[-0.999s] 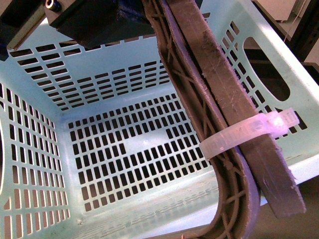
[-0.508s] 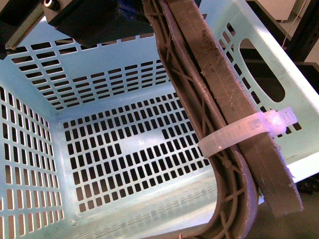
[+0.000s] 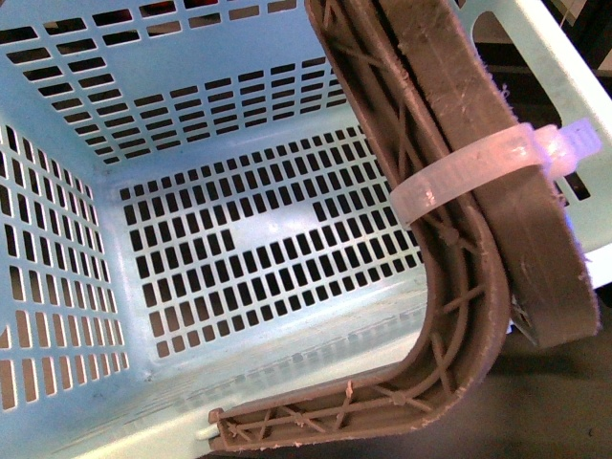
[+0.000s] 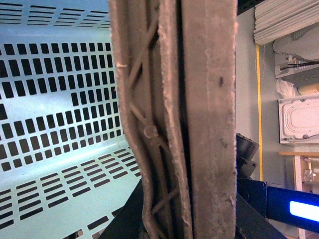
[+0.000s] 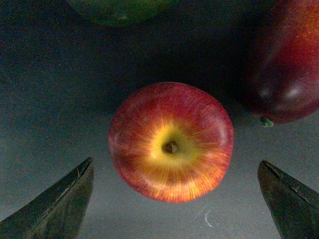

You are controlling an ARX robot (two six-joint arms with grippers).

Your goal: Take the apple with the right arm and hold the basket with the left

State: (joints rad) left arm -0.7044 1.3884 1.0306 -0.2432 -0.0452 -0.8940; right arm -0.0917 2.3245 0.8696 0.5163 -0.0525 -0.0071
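Observation:
The pale turquoise basket (image 3: 143, 153) fills the front view, empty inside, its brown ribbed handles (image 3: 459, 191) tied by a white zip tie (image 3: 469, 172). In the left wrist view my left gripper (image 4: 182, 224) is shut on the brown handles (image 4: 199, 99), with the basket wall (image 4: 55, 99) beside them. In the right wrist view the bright red apple (image 5: 171, 141) with a yellow patch round its stem stands on a dark grey surface. My right gripper (image 5: 174, 199) is open above it, one fingertip (image 5: 60, 199) on each side, apart from the apple.
A darker, longer red fruit (image 5: 289, 64) lies close beside the bright one. A dark green fruit (image 5: 119, 10) lies at the far edge of the right wrist view. White appliances and shelving (image 4: 296, 119) stand beyond the basket in the left wrist view.
The basket has shifted up and nearer in the front view. The black gripper block at its top has gone out of frame. More of the lower handle shows.

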